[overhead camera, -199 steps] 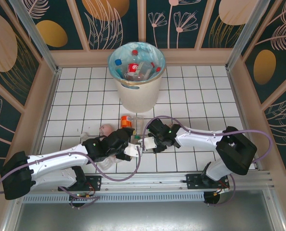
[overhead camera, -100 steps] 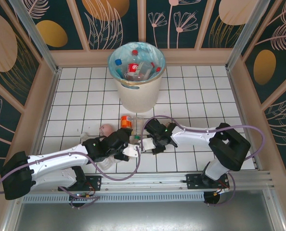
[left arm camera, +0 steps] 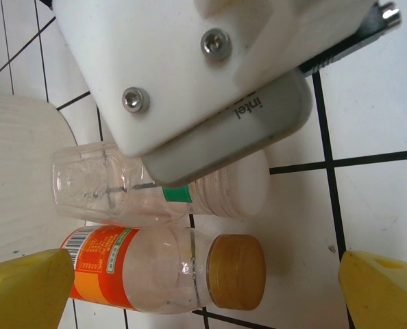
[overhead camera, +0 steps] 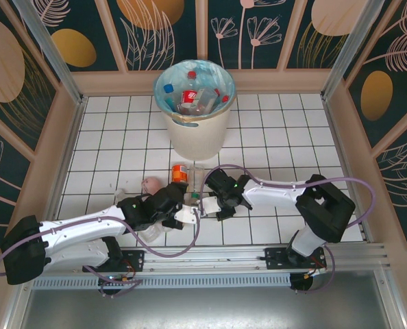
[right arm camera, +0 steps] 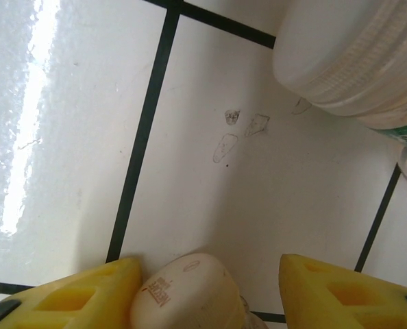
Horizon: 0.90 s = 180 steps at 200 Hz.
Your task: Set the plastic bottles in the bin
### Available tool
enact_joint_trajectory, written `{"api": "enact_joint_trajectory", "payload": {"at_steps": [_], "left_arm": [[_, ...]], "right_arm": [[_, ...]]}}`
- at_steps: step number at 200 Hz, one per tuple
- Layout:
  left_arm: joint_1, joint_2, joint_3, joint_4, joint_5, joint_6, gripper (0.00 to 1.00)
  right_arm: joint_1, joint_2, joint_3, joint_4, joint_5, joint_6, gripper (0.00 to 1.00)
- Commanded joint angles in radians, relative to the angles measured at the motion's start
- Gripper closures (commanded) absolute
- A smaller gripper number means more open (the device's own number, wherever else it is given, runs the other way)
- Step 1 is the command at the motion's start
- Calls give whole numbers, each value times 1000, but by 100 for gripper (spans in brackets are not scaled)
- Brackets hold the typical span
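At the far side of the tiled worktop (overhead camera: 272,137), your bin (overhead camera: 193,140) stands with several plastic bottles (overhead camera: 190,96) inside it. Just in front of it, two more lie on their sides, pressed together: an orange-labelled bottle (left arm camera: 142,271) with an amber cap, and a clear bottle (left arm camera: 114,181) with a white cap. Your left gripper (left arm camera: 203,291) is spread wide, with one yellow finger on each side of the orange-labelled bottle. You cannot tell whether either finger touches it. Your right gripper (right arm camera: 210,295) is spread too. A white bottle cap (right arm camera: 186,295) sits between its fingers, close against the finger on the left of that view, with a gap to the other. From above, the two grippers sit just beside each other, low over the tiles.
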Motion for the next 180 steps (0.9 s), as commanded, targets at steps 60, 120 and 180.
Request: {"api": "enact_joint_trajectory", "payload": {"at_steps": [60, 120, 180], "left_arm": [[-9, 1, 0, 43, 19, -8, 2], [-8, -3, -3, 49, 13, -6, 1], [-8, -3, -3, 50, 10, -5, 2]], "right_arm": [[-3, 72, 51, 78, 11, 59, 64], [-5, 59, 70, 120, 7, 86, 71], [-22, -15, 58, 162, -39, 144, 75]]}}
